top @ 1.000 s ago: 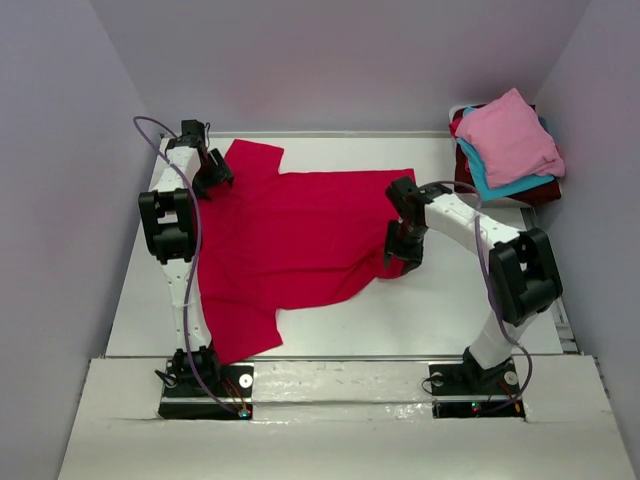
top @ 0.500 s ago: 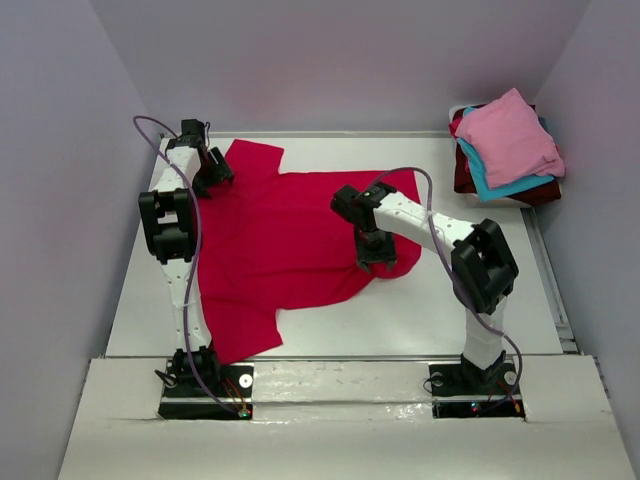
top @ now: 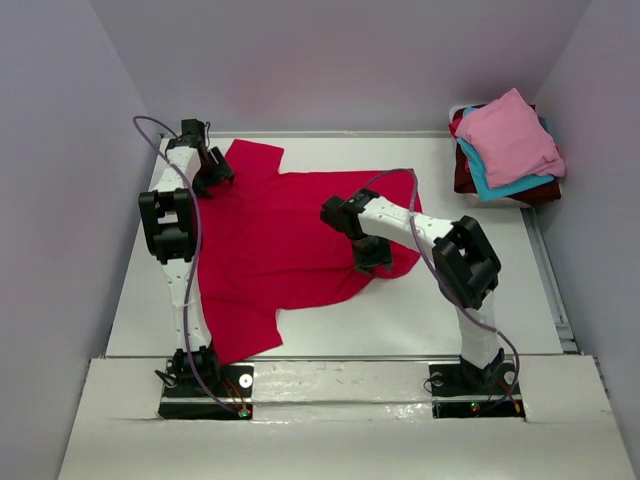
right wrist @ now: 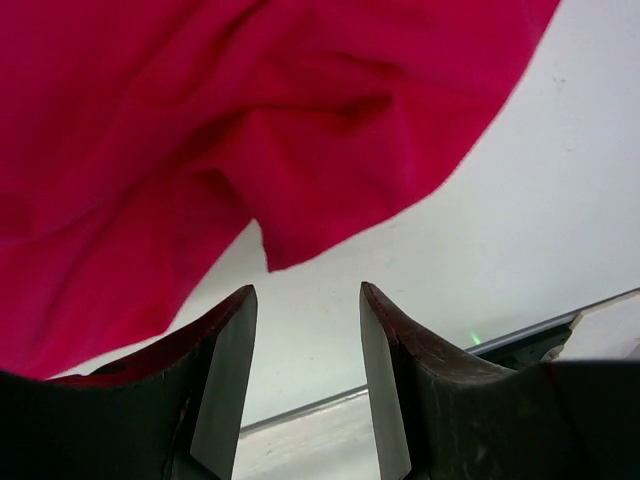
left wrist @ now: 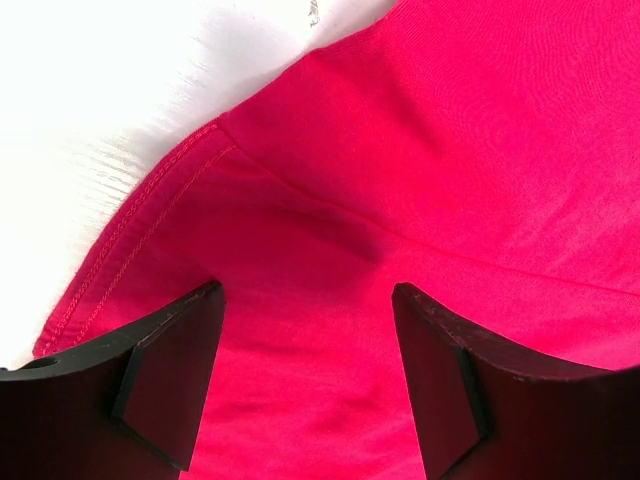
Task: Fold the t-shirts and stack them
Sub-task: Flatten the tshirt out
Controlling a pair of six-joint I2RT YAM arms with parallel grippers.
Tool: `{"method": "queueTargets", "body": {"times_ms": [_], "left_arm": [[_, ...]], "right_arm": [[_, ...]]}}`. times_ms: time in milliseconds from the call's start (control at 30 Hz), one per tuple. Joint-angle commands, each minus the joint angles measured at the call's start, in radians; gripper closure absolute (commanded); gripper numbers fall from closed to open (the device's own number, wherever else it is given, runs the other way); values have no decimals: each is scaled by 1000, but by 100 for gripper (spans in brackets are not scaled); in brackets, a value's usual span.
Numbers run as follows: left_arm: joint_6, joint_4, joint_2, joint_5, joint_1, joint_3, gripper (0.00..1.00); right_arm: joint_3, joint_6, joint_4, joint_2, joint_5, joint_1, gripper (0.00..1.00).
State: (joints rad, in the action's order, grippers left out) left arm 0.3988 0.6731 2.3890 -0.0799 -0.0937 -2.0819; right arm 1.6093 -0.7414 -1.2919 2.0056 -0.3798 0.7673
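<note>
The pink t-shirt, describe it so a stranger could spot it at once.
Go to the far right corner of the white table, beyond the spread crimson-red t-shirt. There the light pink t-shirt lies folded on top, above the teal-blue t-shirt and dark maroon t-shirt.

The bright crimson-red plain cloth t-shirt [top: 290, 240] lies on the white bench [top: 450, 310], with no pattern on it. In the pile, a light pink t-shirt [top: 510, 135] tops a teal-blue t-shirt [top: 500, 188] and a dark maroon t-shirt [top: 462, 172].
</note>
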Motion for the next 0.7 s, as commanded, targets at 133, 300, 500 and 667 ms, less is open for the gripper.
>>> {"method": "queueTargets", "body": {"times_ms": [133, 300, 500, 667], "left_arm": [[-9, -10, -39, -9, -5, 6, 21], [-8, -12, -37, -14, -5, 2, 21], [-6, -10, -34, -18, -5, -4, 21], [-8, -9, -33, -20, -5, -10, 21]], "right_arm": [[64, -36, -21, 64, -74, 47, 49], [54, -50, -30, 62, -90, 47, 49], [47, -67, -43, 67, -128, 47, 53], [38, -84, -41, 81, -149, 47, 55]]}}
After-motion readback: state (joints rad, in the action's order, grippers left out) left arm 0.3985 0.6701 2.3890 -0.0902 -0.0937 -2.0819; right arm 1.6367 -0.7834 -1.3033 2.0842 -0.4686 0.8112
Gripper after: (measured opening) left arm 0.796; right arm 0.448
